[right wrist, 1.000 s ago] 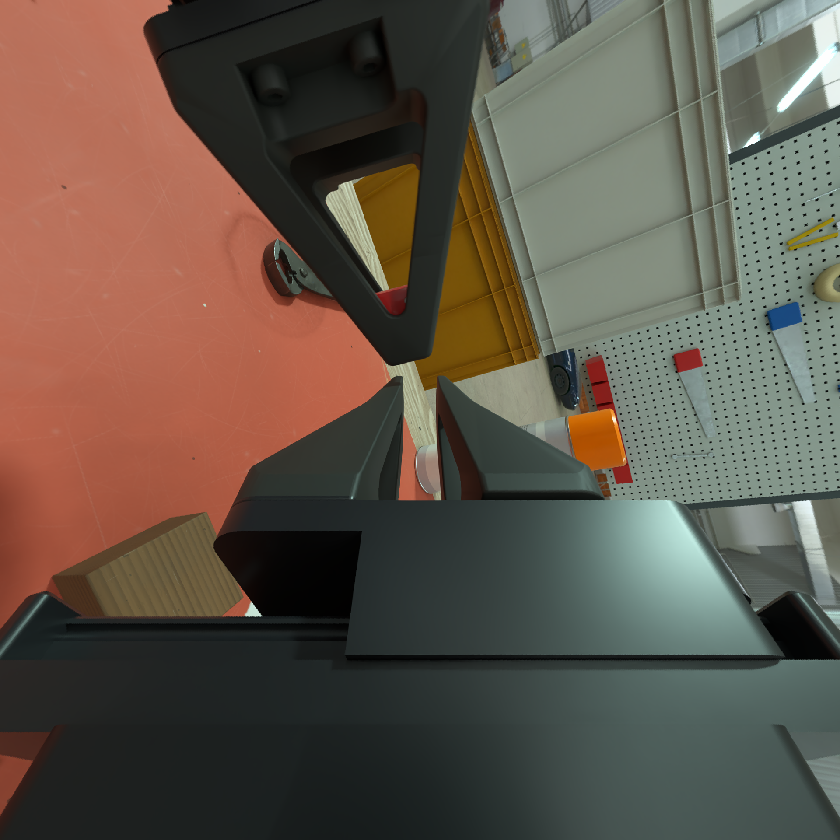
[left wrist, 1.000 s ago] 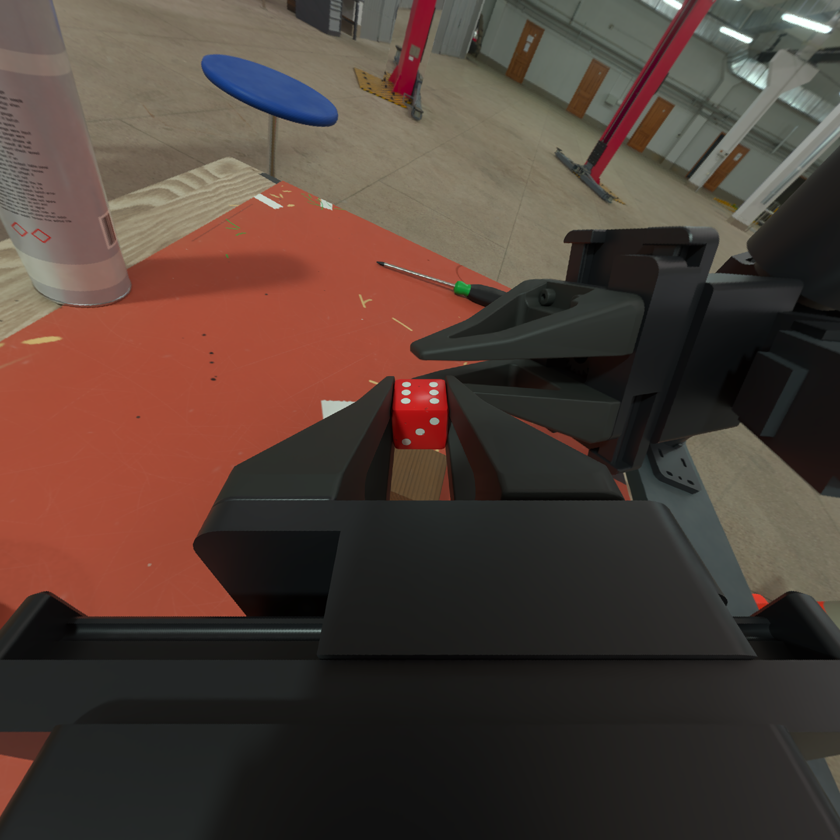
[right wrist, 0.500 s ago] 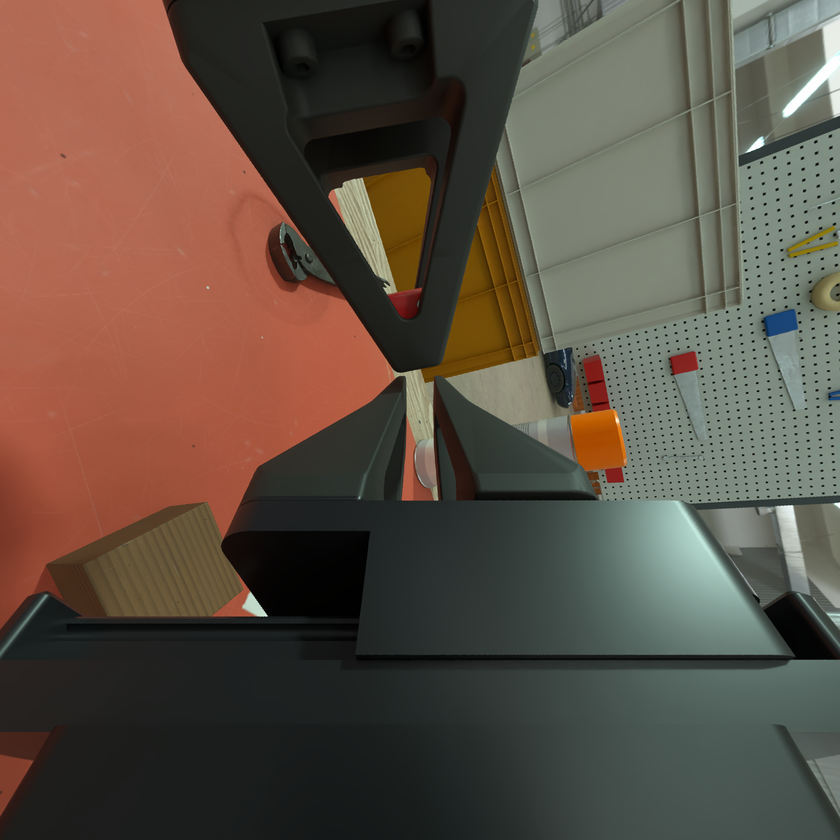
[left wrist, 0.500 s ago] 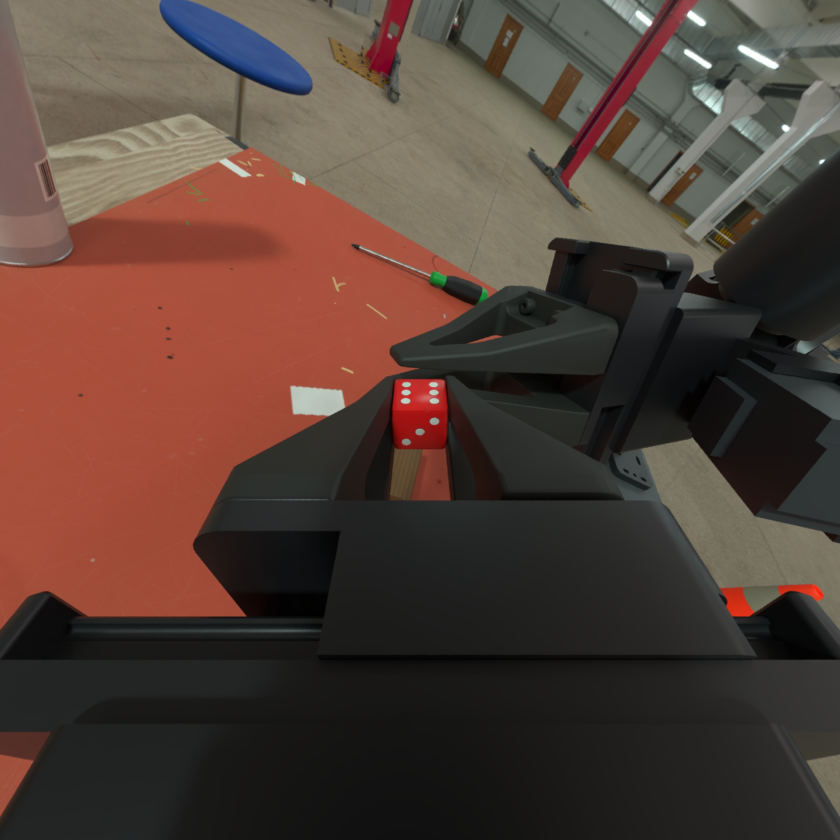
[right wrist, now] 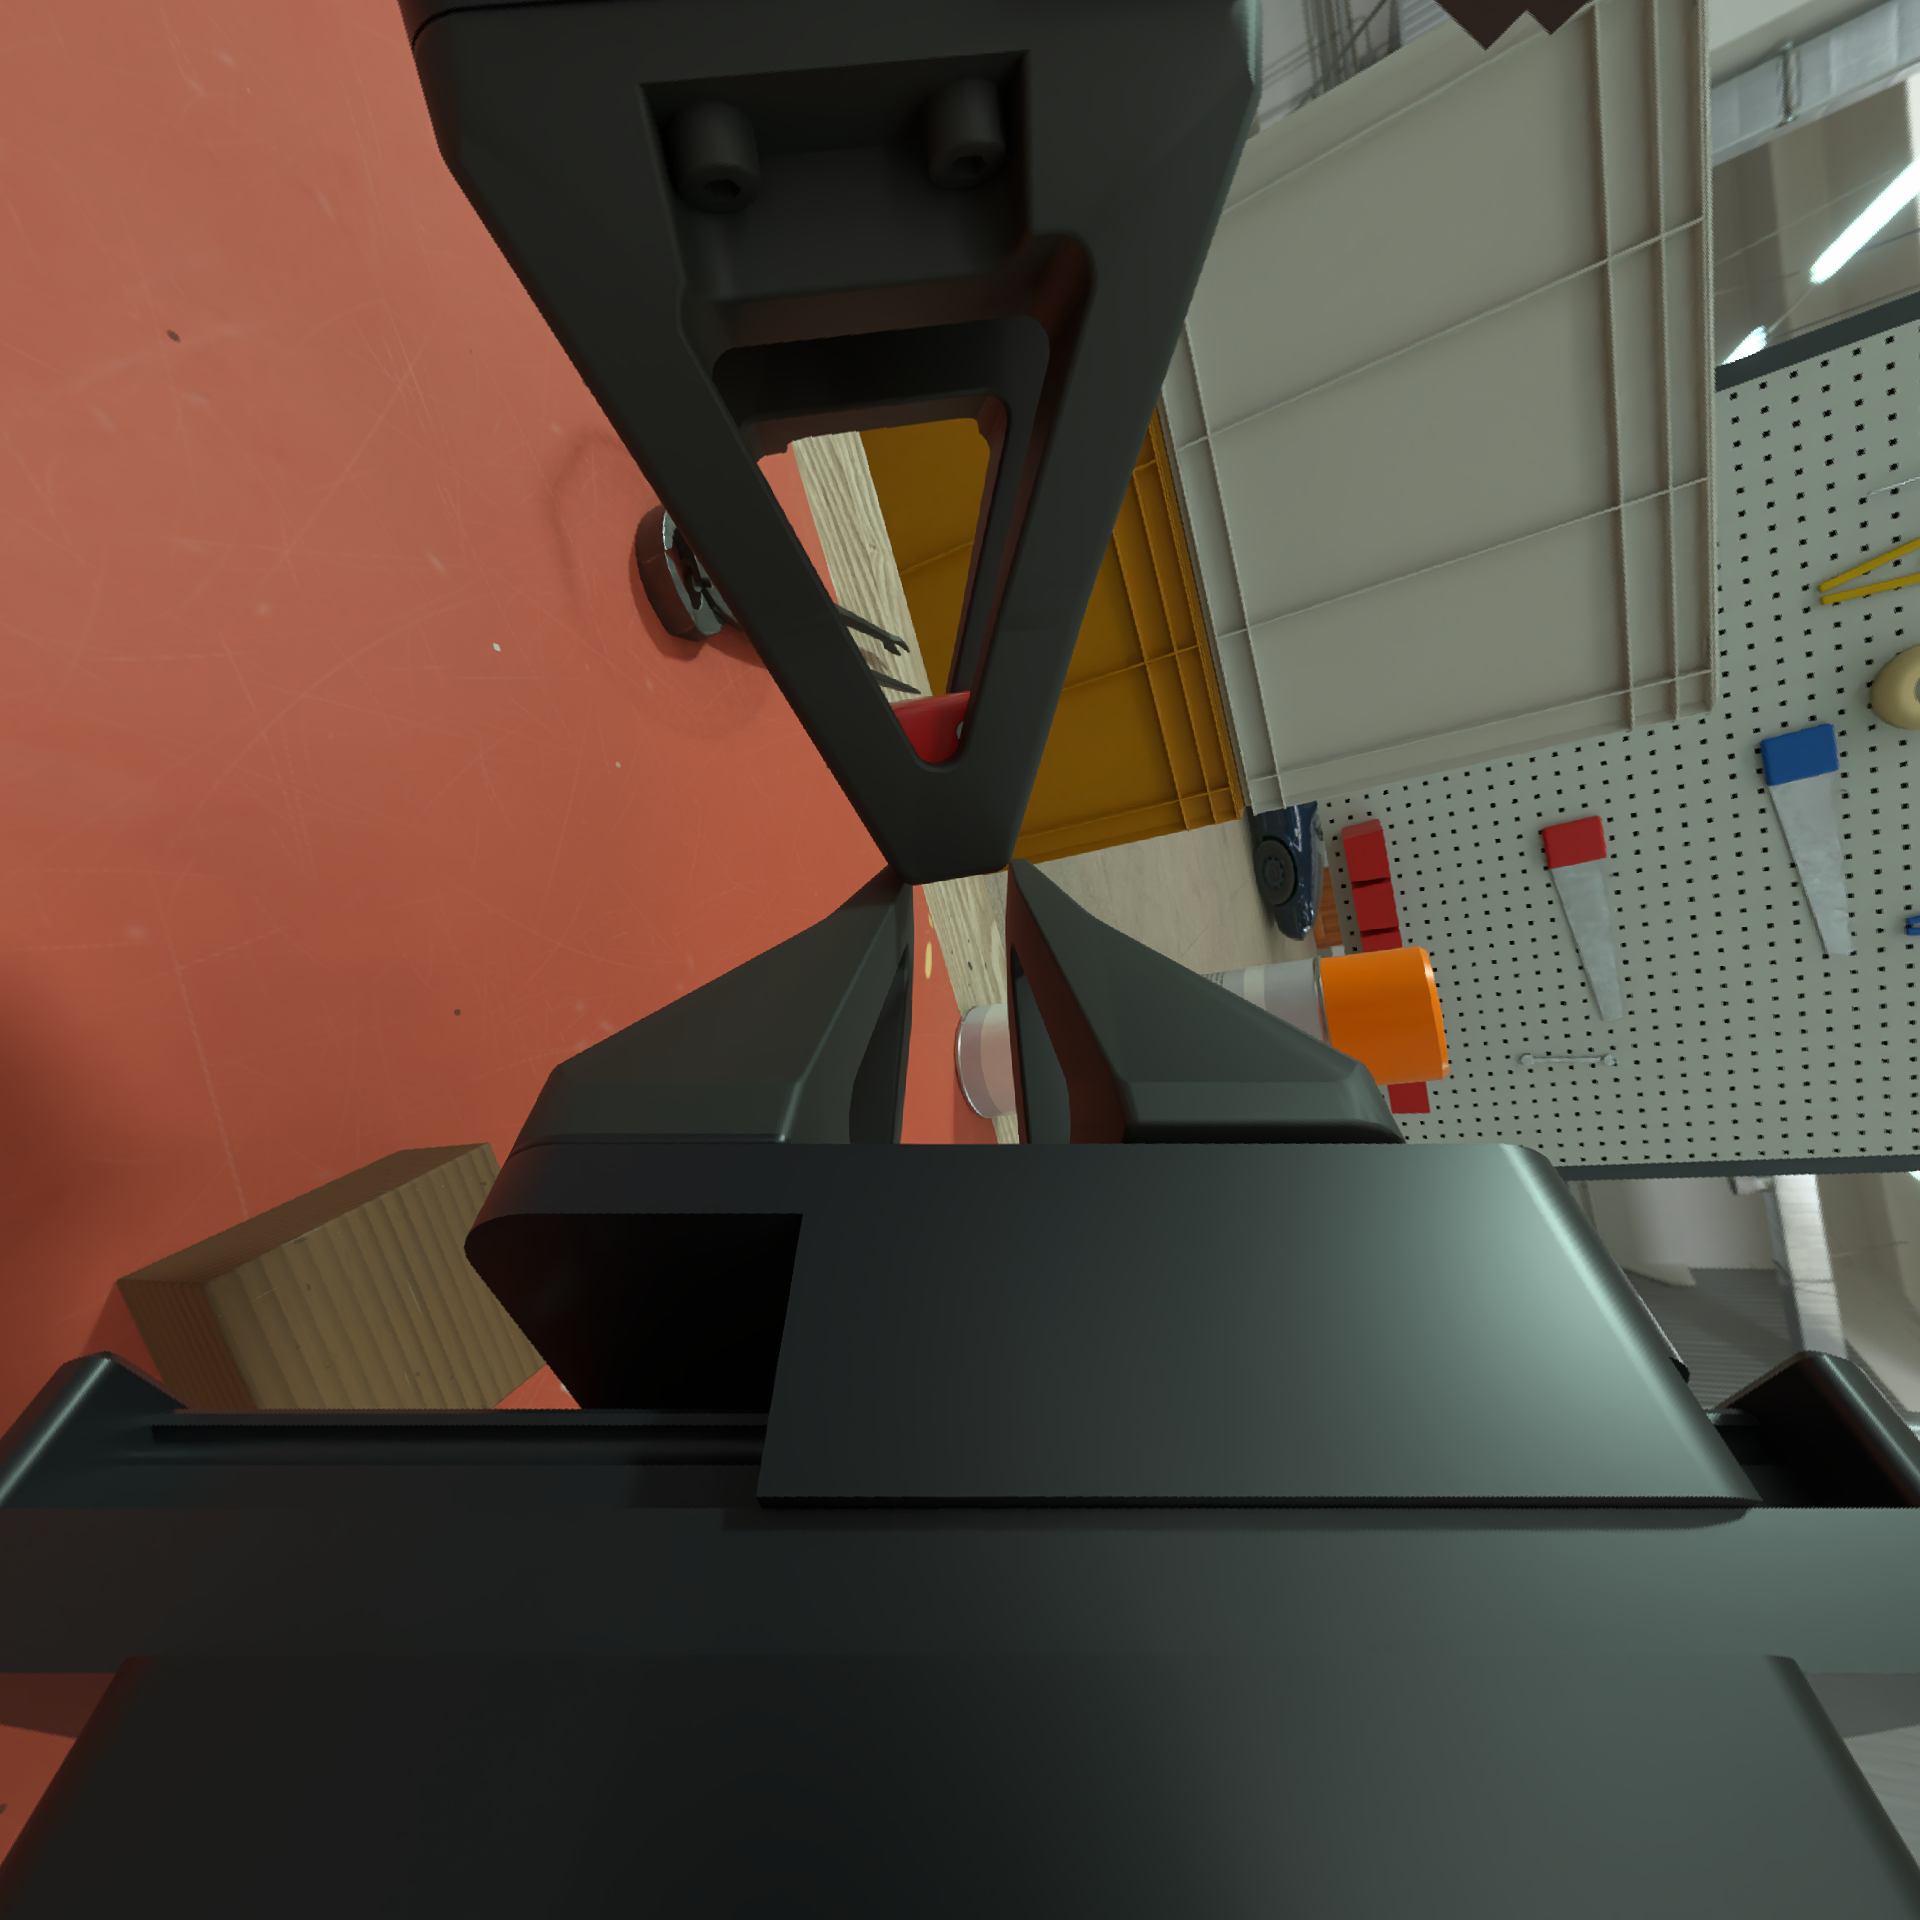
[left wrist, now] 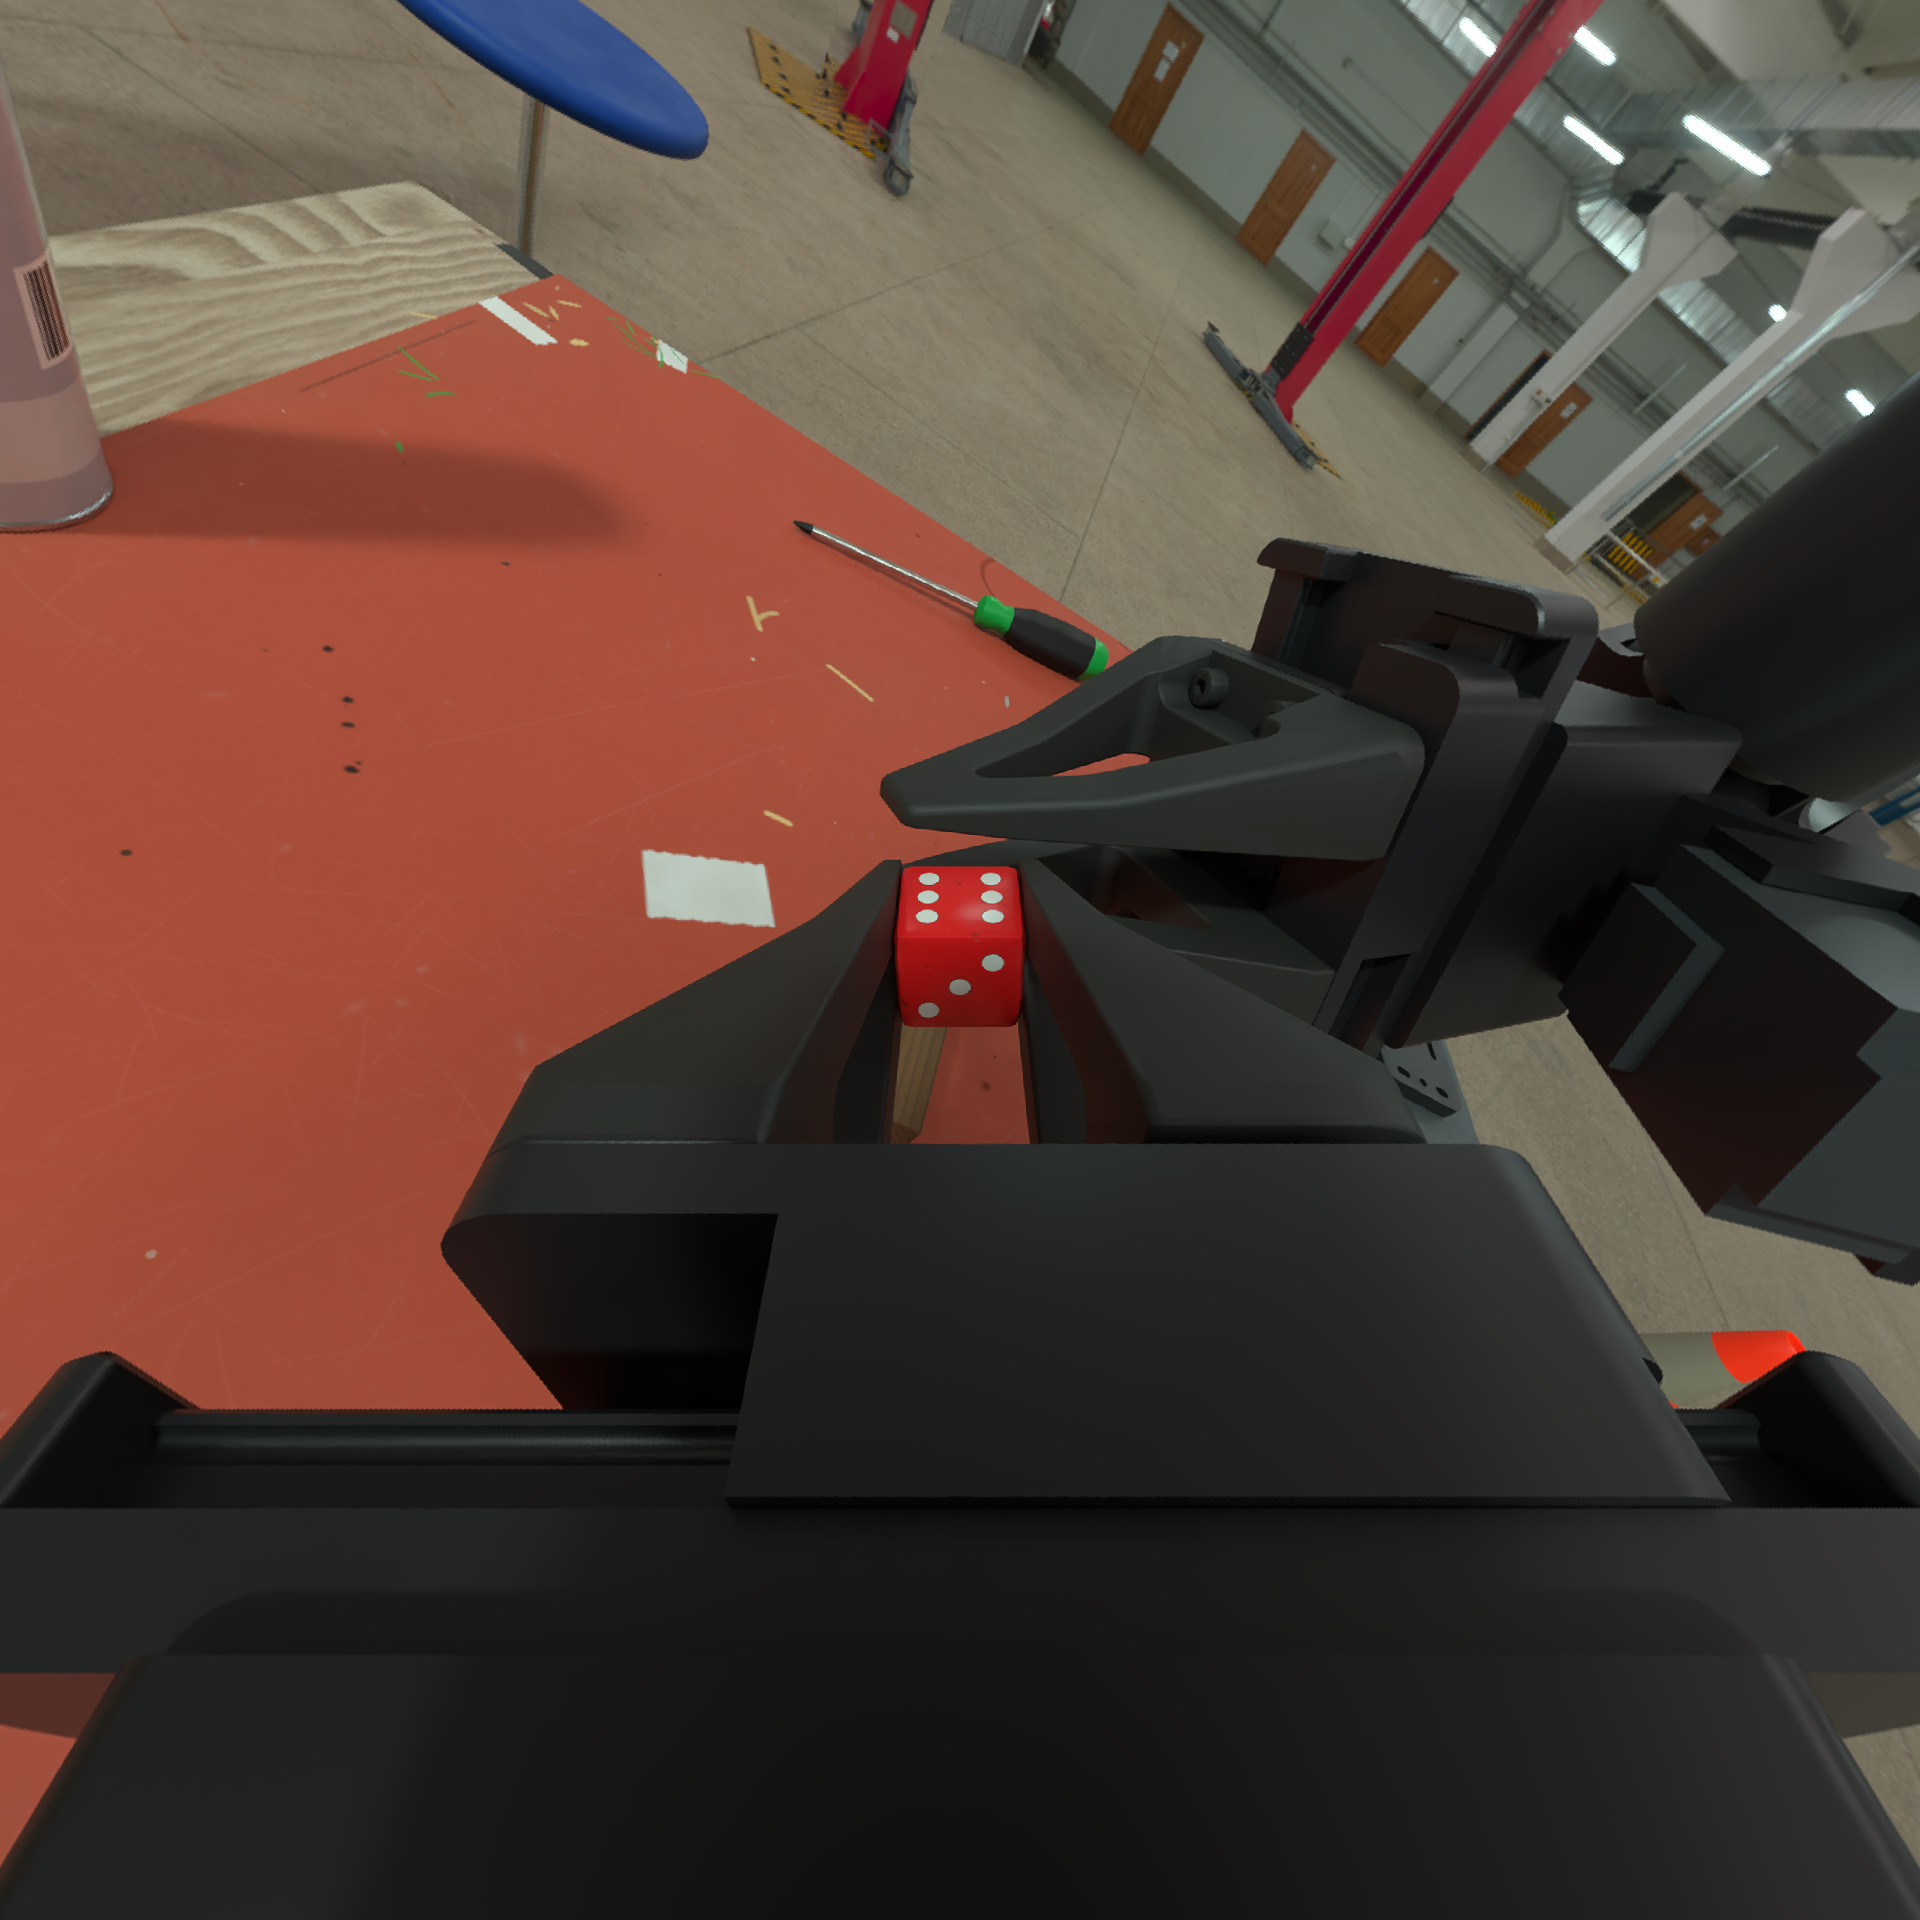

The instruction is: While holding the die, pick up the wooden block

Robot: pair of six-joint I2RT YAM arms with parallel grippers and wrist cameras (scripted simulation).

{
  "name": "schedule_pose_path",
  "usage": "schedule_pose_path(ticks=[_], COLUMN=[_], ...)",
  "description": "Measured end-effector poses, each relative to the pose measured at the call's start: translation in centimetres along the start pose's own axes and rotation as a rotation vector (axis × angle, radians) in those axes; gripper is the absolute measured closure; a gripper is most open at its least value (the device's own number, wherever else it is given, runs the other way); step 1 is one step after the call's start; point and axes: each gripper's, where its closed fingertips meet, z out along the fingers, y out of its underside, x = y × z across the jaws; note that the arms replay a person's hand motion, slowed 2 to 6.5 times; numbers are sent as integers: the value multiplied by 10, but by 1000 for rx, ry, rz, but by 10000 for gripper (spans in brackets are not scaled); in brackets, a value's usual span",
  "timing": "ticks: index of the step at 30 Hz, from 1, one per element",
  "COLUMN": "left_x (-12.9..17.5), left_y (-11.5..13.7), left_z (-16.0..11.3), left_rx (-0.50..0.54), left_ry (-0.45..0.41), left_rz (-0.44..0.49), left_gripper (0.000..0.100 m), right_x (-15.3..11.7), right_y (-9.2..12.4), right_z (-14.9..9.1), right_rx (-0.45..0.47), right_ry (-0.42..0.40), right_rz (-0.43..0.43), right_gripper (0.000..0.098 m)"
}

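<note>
Die (left wrist: 959,945): pinched in left end effector (left wrist: 959,883), lifted over red counter (left wrist: 312,831).
Wooden block (right wrist: 332,1288): untouched on counter, at 8 o'clock in right wrist view.
Right end effector (right wrist: 961,894): nearly pressed together, empty.
Left: grasping the die.

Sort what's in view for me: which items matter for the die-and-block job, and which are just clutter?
Job:
red die, clamped in the left end effector
wooden block, lying on the red mat
right end effector, holding nothing

Lying about:
green-handled screwdriver
pliers
spray can
white paper scrap
orange-capped can
</note>
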Motion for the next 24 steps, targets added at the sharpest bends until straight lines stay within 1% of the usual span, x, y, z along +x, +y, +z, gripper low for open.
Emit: schedule_pose_path(ticks=[6,10,17,24], left_x=[-2,-1,-2,-1], left_y=[1,1,2,-3], left_z=[1,2,4,3], left_rx=[-4,0,5,32], left_ry=[-9,-6,-22,-36], left_rz=[-2,1,40,91], left_gripper=[821,821,821,821], right_x=[-3,-4,-7,-6], right_y=[2,2,4,6], right_z=[1,1,2,3], right_rx=[-17,-12,-17,-13], right_ry=[-1,-12,-37,-51], right_rz=[-14,1,66,150], right_gripper=[853,863,860,859])
